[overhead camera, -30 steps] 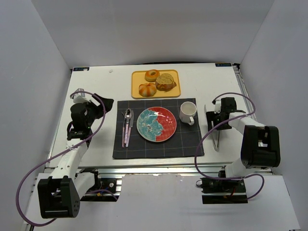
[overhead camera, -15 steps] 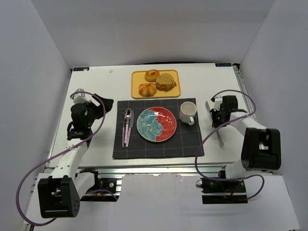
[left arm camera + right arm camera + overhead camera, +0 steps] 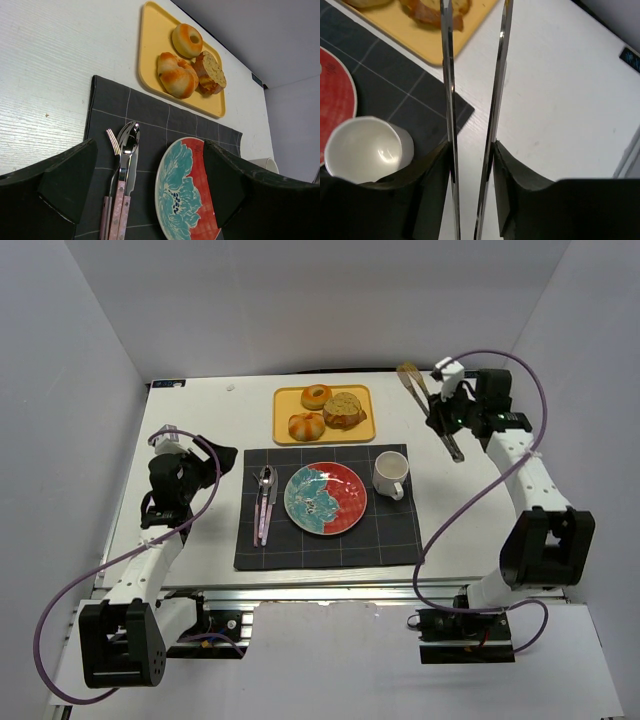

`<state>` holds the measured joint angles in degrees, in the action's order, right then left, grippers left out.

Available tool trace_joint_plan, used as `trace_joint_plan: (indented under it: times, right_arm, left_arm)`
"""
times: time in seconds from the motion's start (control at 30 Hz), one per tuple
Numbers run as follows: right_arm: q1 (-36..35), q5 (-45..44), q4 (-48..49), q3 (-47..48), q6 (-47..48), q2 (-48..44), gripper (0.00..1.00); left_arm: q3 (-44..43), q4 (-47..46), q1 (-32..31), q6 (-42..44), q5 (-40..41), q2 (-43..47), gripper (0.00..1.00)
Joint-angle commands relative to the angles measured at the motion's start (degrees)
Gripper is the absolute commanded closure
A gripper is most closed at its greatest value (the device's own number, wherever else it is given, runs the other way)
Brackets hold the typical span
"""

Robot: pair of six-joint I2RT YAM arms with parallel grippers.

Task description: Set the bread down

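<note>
Left gripper (image 3: 213, 462): fingers spread, holding nothing, beside the placemat's (image 3: 395, 540) left edge.
Right gripper (image 3: 447, 420): clamped on metal tongs (image 3: 415, 382), beyond the mug (image 3: 390, 473).
Bread (image 3: 338, 421): on the yellow tray (image 3: 281, 402), touching the speckled slice (image 3: 349, 401), partly hidden.

Table (image 3: 400, 425) lies open at the tray's (image 3: 285, 400) three o'clock, tongs (image 3: 411, 378) beyond; the mug (image 3: 390, 473) blocks the plate's (image 3: 325, 499) three o'clock, seemingly just apart.

walls (image 3: 300, 300): grey panels closing in three sides
table (image 3: 200, 430): white top sitting on aluminium frame (image 3: 330, 592)
light: falling evenly, throwing only soft shadows
</note>
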<state>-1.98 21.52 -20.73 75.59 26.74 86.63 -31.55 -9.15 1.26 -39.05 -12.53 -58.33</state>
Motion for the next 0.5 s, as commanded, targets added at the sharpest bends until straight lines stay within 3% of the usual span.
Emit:
trace_joint_plan:
  times: [0.0, 0.47]
  right_arm:
    - [-4.2, 2.8, -1.1, 6.4, 3.0, 3.4, 0.56]
    - [-16.0, -0.2, -3.9, 19.4, 14.2, 14.5, 0.50]
  left_arm:
    - [-1.3, -0.7, -0.4, -0.3, -0.6, 0.9, 0.05]
    - [-1.0, 0.8, -0.4, -0.7, 1.0, 2.8, 0.05]
